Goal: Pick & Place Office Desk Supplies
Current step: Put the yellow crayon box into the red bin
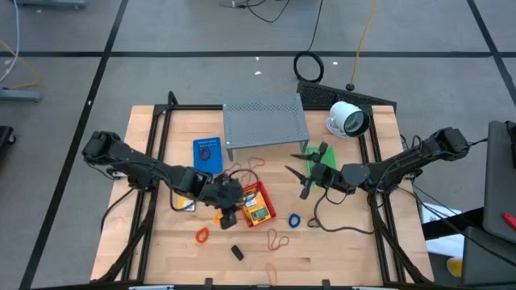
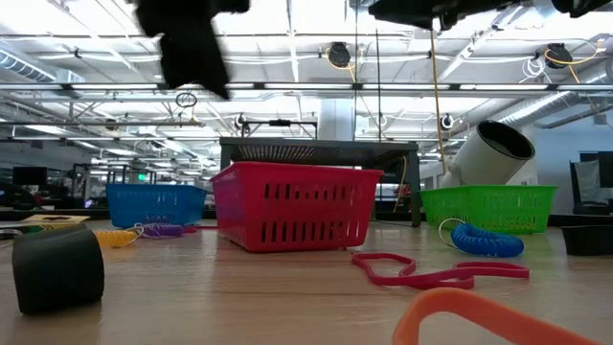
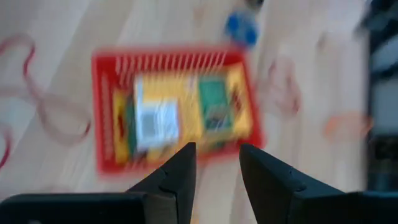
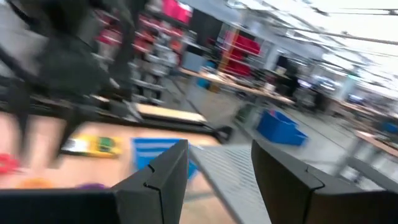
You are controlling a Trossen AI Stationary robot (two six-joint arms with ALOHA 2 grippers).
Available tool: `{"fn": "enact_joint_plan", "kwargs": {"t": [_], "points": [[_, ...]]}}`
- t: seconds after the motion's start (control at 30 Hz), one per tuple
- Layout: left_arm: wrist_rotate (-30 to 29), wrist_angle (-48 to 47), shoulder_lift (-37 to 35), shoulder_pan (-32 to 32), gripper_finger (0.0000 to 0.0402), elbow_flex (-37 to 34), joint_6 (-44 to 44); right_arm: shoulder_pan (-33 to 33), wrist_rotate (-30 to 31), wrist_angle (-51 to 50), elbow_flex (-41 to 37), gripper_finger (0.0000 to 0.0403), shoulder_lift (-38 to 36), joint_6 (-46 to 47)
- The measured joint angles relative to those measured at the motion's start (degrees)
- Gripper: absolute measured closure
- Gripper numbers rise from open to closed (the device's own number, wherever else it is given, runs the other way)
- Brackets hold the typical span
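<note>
LEFT TOOL [image 3: 217, 168]: fingers parted, nothing between them; above the red basket [image 3: 174, 106] | YELLOW PACKET [image 3: 180, 112]: lying inside that basket, mid-desk | RIGHT TOOL [image 4: 217, 165]: fingers apart, empty; raised over the green basket [image 1: 316, 165] | RUBBER BANDS [image 1: 278, 239]: loose on the desk [image 1: 347, 250]
</note>
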Motion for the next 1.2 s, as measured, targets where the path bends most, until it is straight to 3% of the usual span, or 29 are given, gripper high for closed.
{"fn": "enact_joint_plan", "kwargs": {"t": [0.13, 0.23, 0.43, 0.7, 0.97, 1.2], "points": [[-0.92, -10.45, 0.02, -2.16, 0.027, -0.28, 0.04, -0.02, -7.55, 0.71, 0.0, 0.0236, -0.02, 2.67], [-5.0, -14.63, -0.13, -4.71, 0.027, -0.32, -0.05, -0.02, -10.8, 0.25, 0.26, 0.0236, -0.01, 5.0], [-13.45, -26.32, -0.86, -9.79, 0.027, -0.32, -1.9, -0.04, -14.2, -3.48, 1.11, 0.0236, -0.02, 9.49], [-17.61, -43.26, -7.35, -12.91, 0.027, -0.34, -10.92, -0.04, -14.23, -6.08, 1.21, 0.0236, -0.02, 14.07], [-19.72, -40.72, -25.54, -13.14, 0.027, -6.34, -11.67, -0.04, -14.27, -6.61, 1.21, 0.0236, -0.02, 14.63], [-10.56, -27.47, -41.74, -8.87, 0.027, -19.19, -6.44, -0.04, -14.27, -6.54, 1.22, 0.0236, -0.02, 14.55]]}}
